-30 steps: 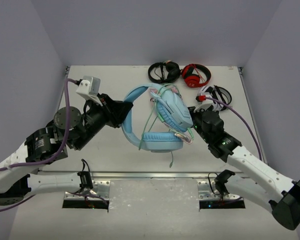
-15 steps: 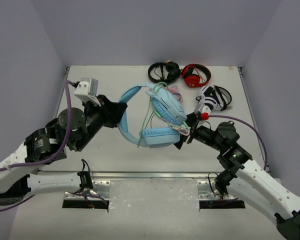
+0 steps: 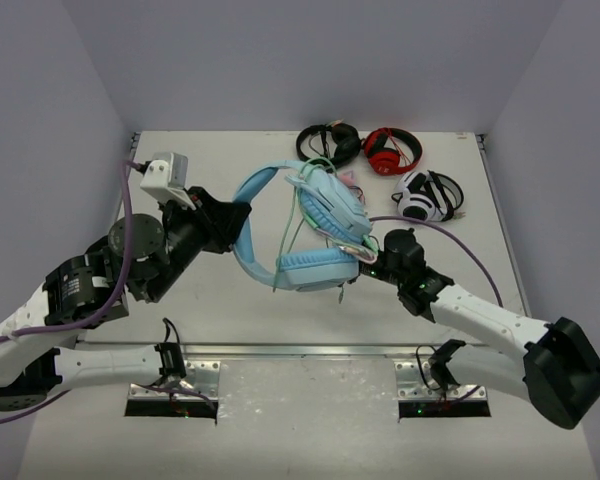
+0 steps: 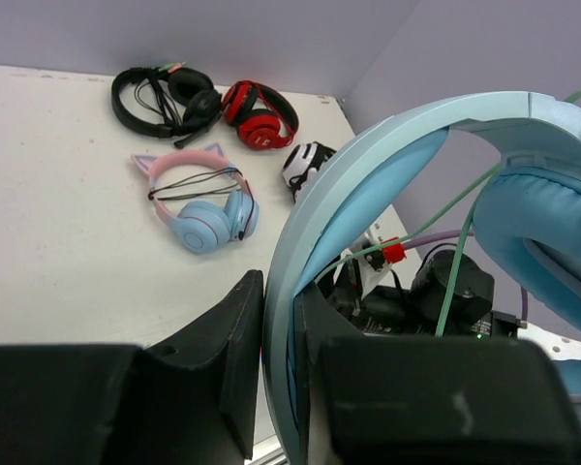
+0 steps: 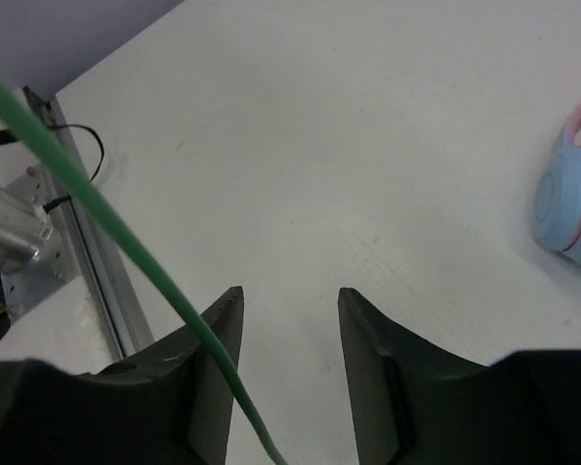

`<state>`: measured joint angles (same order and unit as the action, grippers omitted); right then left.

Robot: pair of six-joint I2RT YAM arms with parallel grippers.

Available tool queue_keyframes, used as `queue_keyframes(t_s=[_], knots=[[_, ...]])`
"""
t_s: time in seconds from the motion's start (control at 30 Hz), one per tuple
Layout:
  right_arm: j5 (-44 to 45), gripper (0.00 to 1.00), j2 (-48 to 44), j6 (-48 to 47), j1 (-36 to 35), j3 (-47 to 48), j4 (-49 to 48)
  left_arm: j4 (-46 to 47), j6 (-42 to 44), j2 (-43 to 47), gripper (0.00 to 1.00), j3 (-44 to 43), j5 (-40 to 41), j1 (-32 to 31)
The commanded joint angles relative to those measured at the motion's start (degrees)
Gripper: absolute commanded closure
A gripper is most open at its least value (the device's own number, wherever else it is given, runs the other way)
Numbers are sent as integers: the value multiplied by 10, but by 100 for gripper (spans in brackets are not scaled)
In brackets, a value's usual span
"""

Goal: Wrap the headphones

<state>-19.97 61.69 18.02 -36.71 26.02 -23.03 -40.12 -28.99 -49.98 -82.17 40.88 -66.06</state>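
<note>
The large light blue headphones (image 3: 318, 270) hang above the table, cups to the right, wide headband (image 4: 368, 165) arching left. My left gripper (image 3: 236, 214) is shut on the headband, one black finger pressed to each side of it (image 4: 279, 320). The thin pale green cable (image 3: 284, 236) loops around the cups and trails down. My right gripper (image 3: 366, 268) sits just right of the lower cup. In the right wrist view its jaws (image 5: 290, 300) stand apart; the cable (image 5: 126, 232) crosses the left finger (image 5: 213, 339) and drops into the gap, not pinched.
Black headphones (image 3: 328, 143), red headphones (image 3: 393, 150) and white-and-black headphones (image 3: 427, 195) lie along the back right. Pink-and-blue cat-ear headphones (image 4: 201, 199) lie on the table beneath the held pair. A metal rail (image 3: 300, 350) runs along the near edge.
My right gripper has swung from beside the upper cup down to the lower cup, and its jaws have narrowed. The left gripper has carried the headphones slightly left and back.
</note>
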Motion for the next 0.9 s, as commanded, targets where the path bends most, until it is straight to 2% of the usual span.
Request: queue_keyframes(t_s=[0.0,0.13,0.23,0.27,0.33,0.37,0.47,0.53,0.6,0.67,0.77,0.87], knots=[[22,56,18,8,-39,-26,-111,69,-35,11,100,-32,23,-6],[27,74,45,28,-46,-70,-186,78,-45,19,100,-35,37,-6],[21,99,67,59,-49,-107,-260,58,-65,18,100,-47,73,-6],[21,99,72,73,-52,-116,-295,52,-76,19,100,-48,88,-6],[25,90,94,83,-64,-134,-322,50,-87,22,100,-47,104,-6],[30,90,104,85,-68,-137,-343,48,-91,23,100,-48,110,-6],[37,98,134,86,-86,-130,-352,43,-95,16,100,-53,115,-6],[36,99,142,89,-94,-124,-352,31,-106,7,100,-58,130,-6],[33,93,148,98,-101,-121,-353,27,-110,0,100,-59,141,-6],[48,98,136,98,-113,-132,-360,1,-135,-6,100,-65,177,-6],[79,99,110,105,-143,-149,-355,-47,-187,-23,100,-75,243,-6],[135,99,84,94,-215,-150,-319,-108,-226,-83,100,-100,301,-4]])
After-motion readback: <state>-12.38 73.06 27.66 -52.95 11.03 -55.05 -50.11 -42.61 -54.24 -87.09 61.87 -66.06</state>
